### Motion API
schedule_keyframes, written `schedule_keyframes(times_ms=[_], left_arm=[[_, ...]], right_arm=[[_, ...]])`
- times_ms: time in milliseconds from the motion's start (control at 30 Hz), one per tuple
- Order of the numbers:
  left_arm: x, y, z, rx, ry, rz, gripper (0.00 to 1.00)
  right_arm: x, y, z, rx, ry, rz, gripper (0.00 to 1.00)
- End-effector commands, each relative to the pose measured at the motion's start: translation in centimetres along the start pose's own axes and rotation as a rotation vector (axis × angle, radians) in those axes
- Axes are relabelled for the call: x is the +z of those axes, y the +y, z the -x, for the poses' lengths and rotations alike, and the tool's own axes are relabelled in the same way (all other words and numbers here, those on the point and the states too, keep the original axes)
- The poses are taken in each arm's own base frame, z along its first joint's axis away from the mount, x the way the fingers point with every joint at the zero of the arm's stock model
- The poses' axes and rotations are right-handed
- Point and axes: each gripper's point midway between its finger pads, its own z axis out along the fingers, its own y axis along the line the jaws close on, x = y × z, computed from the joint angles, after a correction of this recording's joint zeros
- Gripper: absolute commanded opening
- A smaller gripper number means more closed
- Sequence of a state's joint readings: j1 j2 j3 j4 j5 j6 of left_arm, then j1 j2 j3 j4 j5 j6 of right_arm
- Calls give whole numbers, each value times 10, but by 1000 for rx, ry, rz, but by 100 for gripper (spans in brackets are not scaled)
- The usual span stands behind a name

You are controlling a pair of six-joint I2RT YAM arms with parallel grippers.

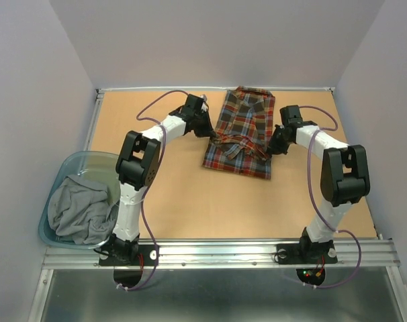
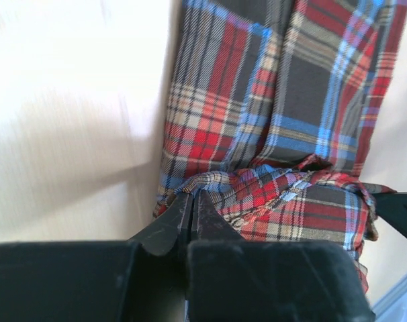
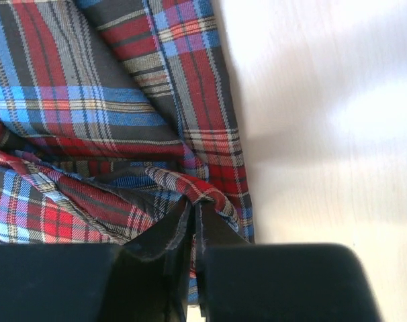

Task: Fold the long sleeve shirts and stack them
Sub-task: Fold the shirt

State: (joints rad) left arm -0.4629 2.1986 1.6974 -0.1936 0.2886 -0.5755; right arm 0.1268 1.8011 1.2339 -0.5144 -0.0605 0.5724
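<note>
A plaid long sleeve shirt (image 1: 247,114) in red, dark and blue lies partly folded at the back middle of the table. A raised fold runs across its middle between my two grippers. My left gripper (image 1: 211,134) is at the shirt's left edge, its jaws pressed together on the bunched fold (image 2: 257,184) at their tips (image 2: 192,196). At the right edge my right gripper (image 1: 276,146) is shut on the plaid cloth (image 3: 69,100), and a frayed strip of it shows in the slit between the fingers (image 3: 193,204).
A clear blue basket (image 1: 62,168) at the table's left edge holds a crumpled grey garment (image 1: 79,208). The tan tabletop (image 1: 190,194) has a metal rail along its near edge. Grey walls close in the back and sides.
</note>
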Motion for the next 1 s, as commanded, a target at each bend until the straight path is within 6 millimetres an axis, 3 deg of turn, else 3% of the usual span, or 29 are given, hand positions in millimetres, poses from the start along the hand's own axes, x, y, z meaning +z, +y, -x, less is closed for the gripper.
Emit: schedule_keyframes(times_ms=[0,67,133,233,267,333,367,467,567,667,700,733,967], left_arm=[[-4,-22,47,90,-153,-62,12],[-2,-20,48,103,-160,-57,15],[-5,-22,53,107,-182,-57,24],[-18,-29,66,103,-224,-62,37],[-28,-35,74,98,-248,-70,46],[-40,-39,84,97,-285,-72,56],[-54,-47,93,101,-317,-81,66],[-83,-61,109,117,-389,-91,82],[-112,-71,116,125,-436,-103,90],[-135,-71,110,128,-457,-96,91],[-132,-60,99,123,-436,-72,91],[-148,-63,98,131,-456,-81,91],[-179,-21,38,175,-426,-9,95]], right_arm=[[-6,14,44,17,-111,52,14],[-10,21,53,13,-129,69,20],[-20,26,61,0,-154,87,32],[-48,41,80,-51,-227,139,51],[-57,45,84,-66,-246,152,58],[-80,52,89,-114,-287,192,59],[-86,56,86,-130,-285,218,59],[-102,57,70,-171,-275,269,59],[-106,58,34,-205,-212,317,58],[-100,52,0,-225,-153,324,53],[-98,48,-7,-220,-138,321,52],[-91,42,-18,-218,-110,310,51],[-71,47,-41,-219,-69,349,45]])
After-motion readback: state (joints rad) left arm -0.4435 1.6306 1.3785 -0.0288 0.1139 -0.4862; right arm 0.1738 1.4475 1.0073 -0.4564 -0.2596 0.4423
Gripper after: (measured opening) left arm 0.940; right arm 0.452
